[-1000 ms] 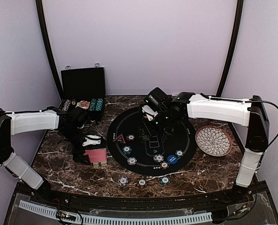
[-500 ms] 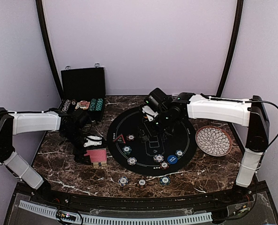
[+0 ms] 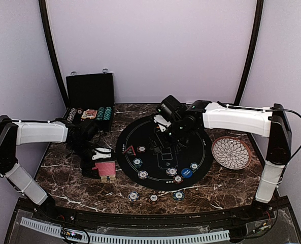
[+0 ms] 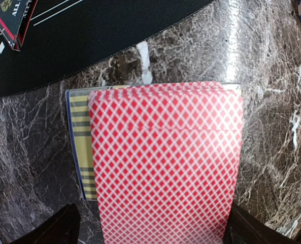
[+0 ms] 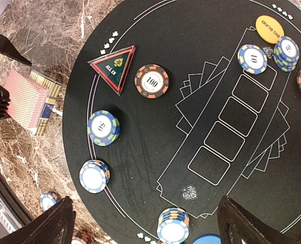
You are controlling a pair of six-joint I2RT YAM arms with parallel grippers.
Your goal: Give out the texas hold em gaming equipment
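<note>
The bench (image 3: 226, 183) is a dark brown marble top veined in white. A round black mat (image 3: 153, 170) printed with white lines covers its middle. At the far left corner stands a black hard case (image 3: 89, 89), lid upright. On the right side, just beside the mat's edge, sits a round white plate (image 3: 231, 152) with a petal pattern. Left of the mat lies a yellow-striped flat piece (image 4: 81, 152), with a stack of red-backed playing cards (image 4: 165, 162) covering most of it. Three poker chips (image 3: 154, 197) lie in a row on the bare marble by the near edge, off the mat.
</note>
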